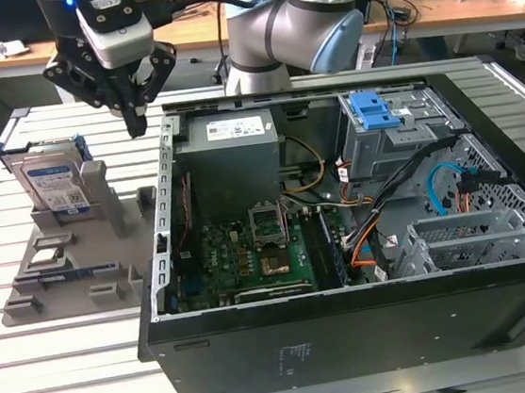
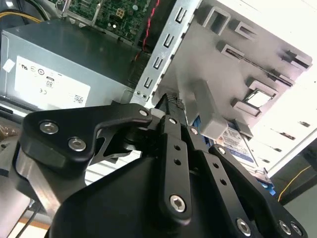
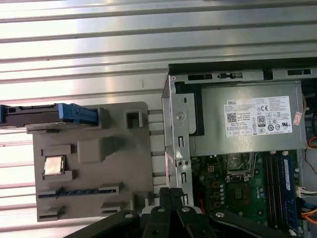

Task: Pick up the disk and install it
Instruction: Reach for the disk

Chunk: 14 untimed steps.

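Black computer case (image 1: 355, 338) lies open beside the gripper (image 1: 137, 125), jaws closed and empty.
Its grey power supply (image 1: 232, 135) sits on one side of the jaws, its metal wall (image 1: 168, 183) just under them; on the other, the grey holder tray (image 1: 81, 265) carries the disk (image 1: 52, 178) upright, apart from them.

Slatted metal table (image 1: 74, 370) bears grey tray (image 1: 98, 248), computer case (image 1: 355, 338).

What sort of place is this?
Likely a robotics lab or workshop: a robot arm at a slatted metal table, an opened computer case on it, cluttered desks behind.
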Each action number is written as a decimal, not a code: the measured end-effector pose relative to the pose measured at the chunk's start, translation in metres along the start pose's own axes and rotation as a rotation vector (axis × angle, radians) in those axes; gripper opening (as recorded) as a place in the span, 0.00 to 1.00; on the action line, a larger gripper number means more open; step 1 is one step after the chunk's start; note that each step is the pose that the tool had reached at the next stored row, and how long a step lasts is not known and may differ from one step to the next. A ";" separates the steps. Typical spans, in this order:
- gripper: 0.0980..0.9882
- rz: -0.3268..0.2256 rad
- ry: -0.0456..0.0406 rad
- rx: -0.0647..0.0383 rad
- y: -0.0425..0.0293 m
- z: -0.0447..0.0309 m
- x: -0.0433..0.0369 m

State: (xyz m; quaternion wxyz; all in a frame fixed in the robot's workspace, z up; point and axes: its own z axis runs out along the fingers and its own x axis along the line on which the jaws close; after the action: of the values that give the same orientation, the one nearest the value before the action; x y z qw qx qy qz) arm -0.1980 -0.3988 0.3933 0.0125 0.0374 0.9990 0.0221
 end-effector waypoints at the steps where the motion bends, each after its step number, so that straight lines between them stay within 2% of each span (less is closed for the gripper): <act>1: 0.01 0.000 0.0000 0.000 -0.0002 -0.0001 0.0023; 4: 0.01 0.000 0.0000 0.000 -0.0011 -0.0004 0.0152; 6: 0.01 0.000 0.0000 0.000 -0.0015 -0.0005 0.0197; 10: 0.01 0.000 0.0000 0.000 -0.0027 -0.0010 0.0365; 14: 0.01 0.000 0.0000 0.000 -0.0036 -0.0013 0.0487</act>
State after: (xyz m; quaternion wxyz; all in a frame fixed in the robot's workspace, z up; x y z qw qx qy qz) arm -0.2468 -0.3989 0.3933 0.0125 0.0374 0.9990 0.0221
